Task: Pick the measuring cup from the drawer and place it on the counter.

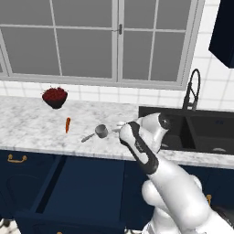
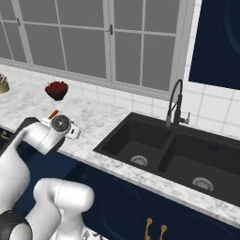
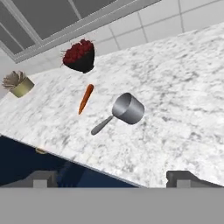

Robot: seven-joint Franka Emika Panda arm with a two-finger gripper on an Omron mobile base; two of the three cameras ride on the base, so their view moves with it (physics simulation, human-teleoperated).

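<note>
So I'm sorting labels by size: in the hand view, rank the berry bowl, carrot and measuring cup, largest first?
1. Small grey metal measuring cup with its long handle.
2. Dark bowl of red berries, farther away, so this is unsure.
3. Thin orange carrot.

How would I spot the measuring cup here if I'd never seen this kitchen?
Find the marbled counter below the window, left of the black sink. The measuring cup sits there, right of an orange carrot: a small grey metal cup with a thin straight handle.

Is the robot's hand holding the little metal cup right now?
No. The gripper holds nothing; its fingertips stand apart, and the measuring cup lies alone on the counter.
</note>
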